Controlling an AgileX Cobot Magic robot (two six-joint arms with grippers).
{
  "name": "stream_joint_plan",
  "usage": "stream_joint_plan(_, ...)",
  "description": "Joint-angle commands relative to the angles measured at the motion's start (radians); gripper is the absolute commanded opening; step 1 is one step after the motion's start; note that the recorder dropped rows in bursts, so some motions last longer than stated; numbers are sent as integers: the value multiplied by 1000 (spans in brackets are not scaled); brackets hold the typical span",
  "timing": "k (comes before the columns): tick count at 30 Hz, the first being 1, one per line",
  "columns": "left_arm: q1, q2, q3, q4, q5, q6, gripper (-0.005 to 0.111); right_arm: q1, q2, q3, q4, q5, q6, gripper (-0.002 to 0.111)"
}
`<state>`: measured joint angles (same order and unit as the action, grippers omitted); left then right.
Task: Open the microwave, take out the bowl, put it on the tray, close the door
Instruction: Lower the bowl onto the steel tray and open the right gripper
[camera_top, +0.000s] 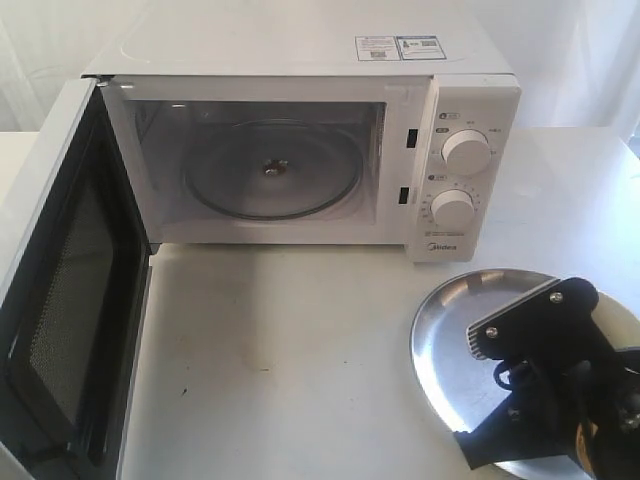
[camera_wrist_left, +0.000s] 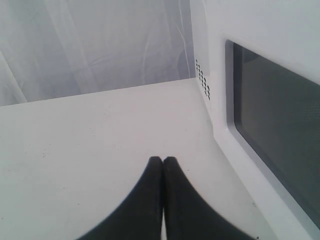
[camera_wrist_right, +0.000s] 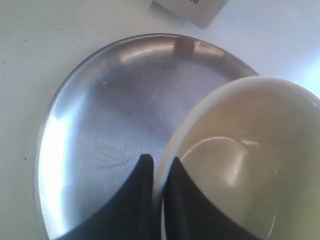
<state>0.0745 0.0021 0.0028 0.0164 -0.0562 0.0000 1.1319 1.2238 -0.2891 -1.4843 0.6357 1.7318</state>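
Observation:
The white microwave (camera_top: 300, 60) stands at the back with its door (camera_top: 70, 290) swung wide open to the left, mesh side showing. Only the clear glass turntable (camera_top: 270, 170) lies inside. The silver tray (camera_top: 450, 330) rests at the front right, partly under my right arm. In the right wrist view my right gripper (camera_wrist_right: 159, 162) is shut on the rim of the cream bowl (camera_wrist_right: 250, 150), held over the tray (camera_wrist_right: 110, 115). The bowl is partly hidden in the exterior view. My left gripper (camera_wrist_left: 163, 161) is shut on nothing, above the table beside the door's outer window (camera_wrist_left: 280, 130).
The white tabletop (camera_top: 280, 360) spreads between the open door and the tray. White curtain hangs behind. The microwave's two knobs (camera_top: 466, 152) and a front corner (camera_wrist_right: 195, 10) sit close to the tray's far rim.

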Motion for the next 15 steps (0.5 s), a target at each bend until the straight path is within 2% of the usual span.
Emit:
stream_joint_plan(1, -1, -2, -3, -8, -4, 0, 0, -38, 105, 4, -194, 3, 158, 0)
stream_joint_plan(6, -1, -2, -3, -8, -4, 0, 0, -95, 210, -9, -260, -4, 241, 0)
stream_joint_plan(10, -1, -2, -3, -8, -4, 0, 0, -106, 248, -37, -260, -88, 236, 0)
stream_joint_plan(15, -1, -2, -3, -8, -4, 0, 0, -106, 254, -53, -260, -90, 225, 0)
